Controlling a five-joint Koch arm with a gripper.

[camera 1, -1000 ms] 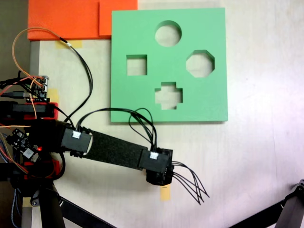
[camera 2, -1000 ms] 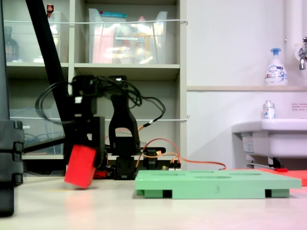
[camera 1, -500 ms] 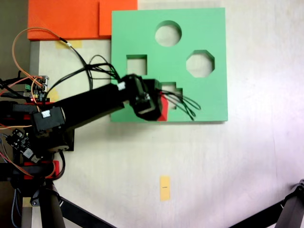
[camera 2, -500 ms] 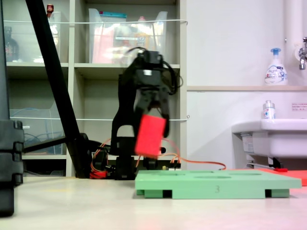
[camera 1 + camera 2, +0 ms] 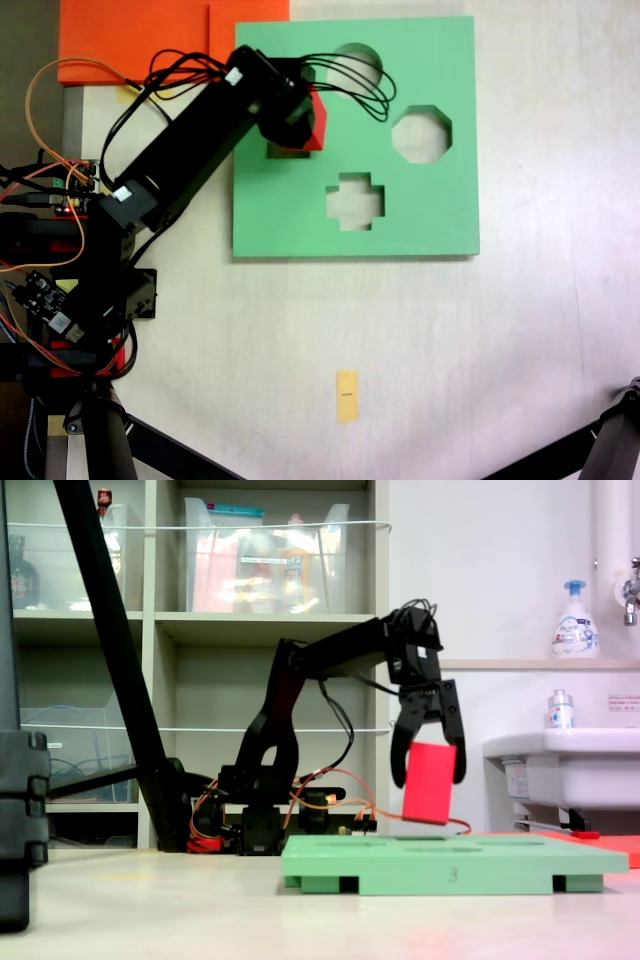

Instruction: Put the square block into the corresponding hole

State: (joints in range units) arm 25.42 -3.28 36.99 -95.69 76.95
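My gripper is shut on the red square block, which hangs slightly tilted a little above the green foam board. From above, the gripper and the square block sit over the board's upper left part. They cover most of the square hole, of which only a lower-left sliver shows. The black arm reaches in from the lower left.
The board also has a round cut-out partly crossed by cables, an octagonal one and a cross-shaped one. Orange foam sheets lie at the top left. A yellow paper tag lies on the table. A sink stands at right.
The arm has swung from the table near the yellow tag across the board's lower edge to its upper left, carrying the red block, now held over the square hole.
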